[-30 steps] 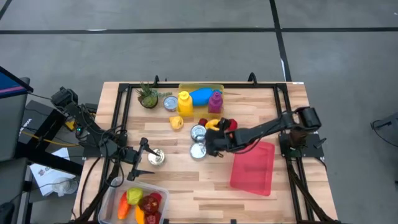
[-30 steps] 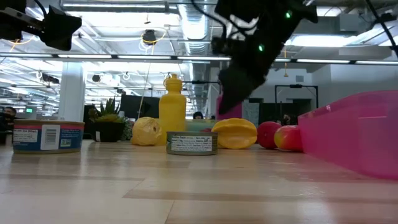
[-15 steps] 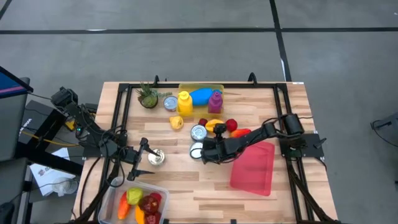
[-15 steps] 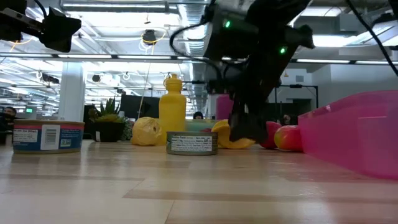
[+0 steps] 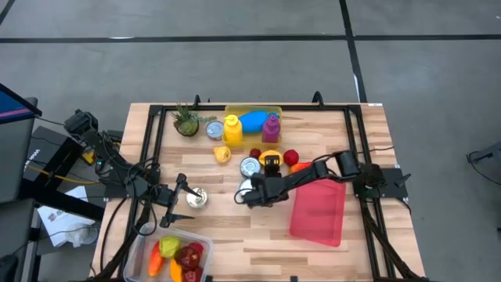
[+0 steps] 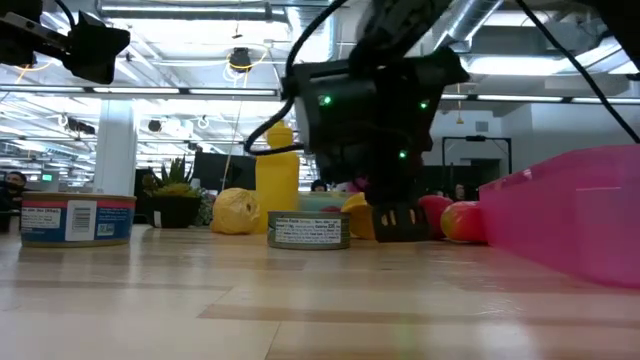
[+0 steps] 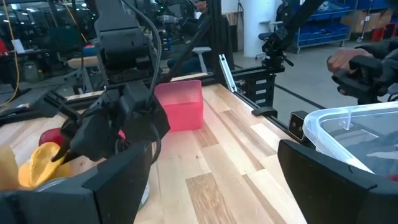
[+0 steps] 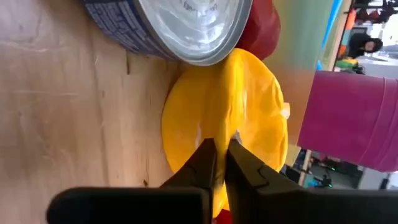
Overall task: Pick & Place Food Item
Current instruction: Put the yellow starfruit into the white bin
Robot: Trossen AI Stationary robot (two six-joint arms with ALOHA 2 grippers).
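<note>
Right fingers [image 8: 214,163] pressed together on the ridge of the yellow fruit [image 8: 249,106], low at mid-tabletop, just beside a tin [image 8: 186,28]. Right gripper [image 5: 270,164] seen from above over that fruit, between a second tin [image 5: 248,188] and a red fruit [image 5: 291,157]. Left fingers [image 7: 118,180] spread wide, nothing between them; left gripper [image 5: 176,205] hovered near a third tin [image 5: 196,199] toward the left side.

Clear tub [image 5: 141,249] at the near left edge, filled with orange, red and green produce. Pink bin [image 5: 319,210] lay right of centre, nothing visible inside. Yellow tray [image 5: 275,110] at the far edge carried a blue item [image 5: 254,120], with a yellow bottle [image 5: 232,129] and a magenta bottle [image 5: 271,128] in front of it; small plant [image 5: 186,121] and a lemon [image 5: 222,154] nearby.

Open wood [image 5: 235,235] lay along the near edge between tub and bin.
</note>
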